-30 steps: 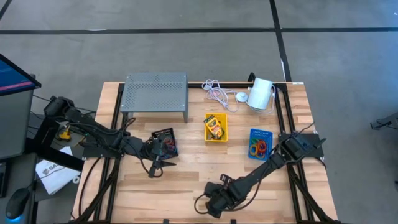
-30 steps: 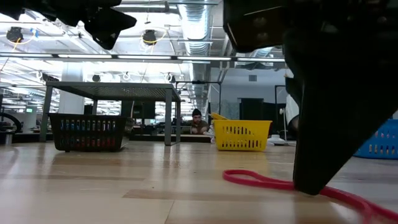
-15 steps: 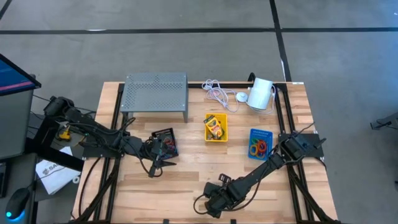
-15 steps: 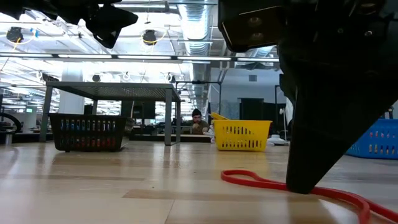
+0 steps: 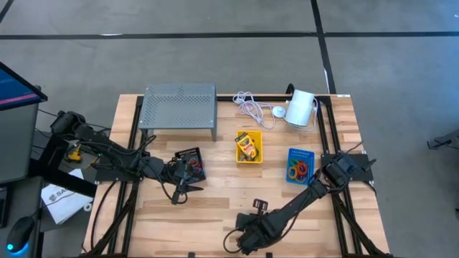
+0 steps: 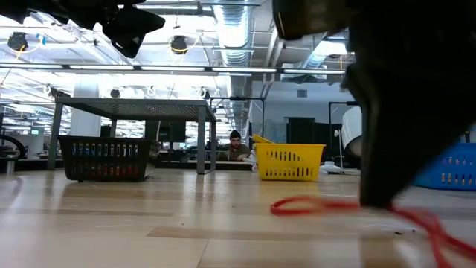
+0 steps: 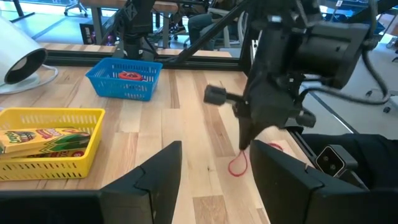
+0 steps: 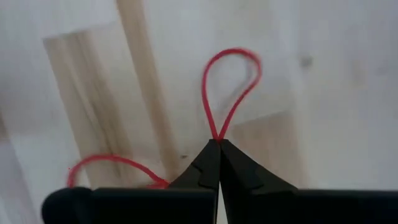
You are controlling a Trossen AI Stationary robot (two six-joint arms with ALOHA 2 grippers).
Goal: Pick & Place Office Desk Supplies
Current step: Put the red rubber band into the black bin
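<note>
A thin red rubber-band loop [image 8: 230, 87] lies near the table's front edge, and my right gripper [image 8: 216, 144] is shut on it. The high view shows that gripper [image 5: 240, 241] at the front middle of the table. My left gripper [image 7: 214, 180] hangs open and holds nothing, just in front of the black bin [image 5: 190, 163] at the left. The yellow bin [image 5: 249, 146] holds crayon boxes. The blue bin [image 5: 299, 164] holds coloured rubber bands. My right gripper pinches the red band's two strands together [image 8: 216, 138] between its fingertips, part-way along the loop. The fingers come steeply from above. One loop [image 8: 231, 68] stands out beyond the fingertips and the other [image 8: 112, 163] trails back beside them; in the low view the band [image 6: 320, 204] sits just above the wood.
A grey perforated metal stand [image 5: 179, 111] stands at the far left. A white cable [image 5: 251, 107] and a white cylinder [image 5: 301, 109] lie at the back, just right of centre. Bare wood spans the table's middle between the bins and the front edge.
My right gripper has tipped and risen a little near the front edge. The red band, which lay flat on the wood, has come up with it; its end toward the table's middle now floats just off the surface.
</note>
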